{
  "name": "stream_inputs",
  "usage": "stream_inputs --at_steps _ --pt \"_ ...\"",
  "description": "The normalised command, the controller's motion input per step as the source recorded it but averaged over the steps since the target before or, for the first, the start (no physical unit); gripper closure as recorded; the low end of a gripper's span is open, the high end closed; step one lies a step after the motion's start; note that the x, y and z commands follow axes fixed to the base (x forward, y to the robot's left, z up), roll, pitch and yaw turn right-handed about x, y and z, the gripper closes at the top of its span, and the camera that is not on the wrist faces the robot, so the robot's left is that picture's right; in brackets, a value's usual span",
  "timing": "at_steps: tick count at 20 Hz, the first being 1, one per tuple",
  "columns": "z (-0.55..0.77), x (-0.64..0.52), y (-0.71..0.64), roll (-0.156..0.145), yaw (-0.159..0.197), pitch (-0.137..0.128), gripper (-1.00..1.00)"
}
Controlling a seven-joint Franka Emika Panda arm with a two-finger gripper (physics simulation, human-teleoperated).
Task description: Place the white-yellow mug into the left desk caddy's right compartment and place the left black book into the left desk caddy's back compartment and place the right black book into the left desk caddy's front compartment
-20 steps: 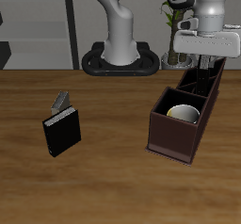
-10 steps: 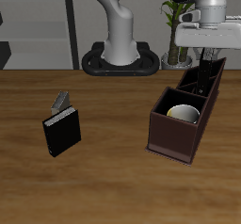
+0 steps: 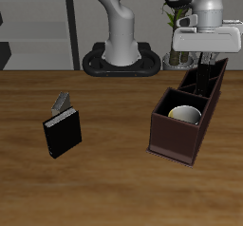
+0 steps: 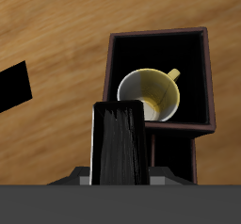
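Note:
The dark maroon left desk caddy [image 3: 172, 144] stands with one short end toward the table's front edge. The white-yellow mug [image 3: 185, 113] sits upright in its large square right compartment, and also shows in the wrist view [image 4: 151, 91]. My gripper [image 3: 208, 68] hangs over the caddy's far end with the two narrow slots. It is shut on the left black book [image 3: 205, 77], held on edge with its lower end at a slot [image 4: 118, 143]; which slot I cannot tell. The right black book [image 3: 64, 135] stands upright on the table far from the caddy, and shows in the wrist view [image 4: 13, 85].
A grey patterned book [image 3: 62, 102] stands just behind the right black book. The robot's base [image 3: 121, 61] is at the table's back. A potted plant [image 3: 175, 26] stands behind the caddy's far end. Shelves fill the background.
The gripper with the book rose slightly and shifted sideways over the caddy's far end, then came back a little. Mug, caddy and the book on the table have not moved.

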Motion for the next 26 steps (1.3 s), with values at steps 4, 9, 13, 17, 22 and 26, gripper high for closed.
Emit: stream_inputs --at_steps 4,9,13,17,22,26 --pt "-0.14 -0.13 0.05 0.022 0.009 -0.007 1.0" --pt "-0.25 0.06 0.0 -0.003 -0.004 0.038 1.0" --pt "-0.53 0.28 0.08 0.03 -0.011 0.147 1.0" --pt "-0.57 0.14 0.15 0.052 -0.04 0.175 1.0" --pt "-0.43 0.11 0.03 0.053 -0.106 0.222 1.0" --pt "-0.01 0.07 -0.1 0.027 0.024 0.071 -1.0"
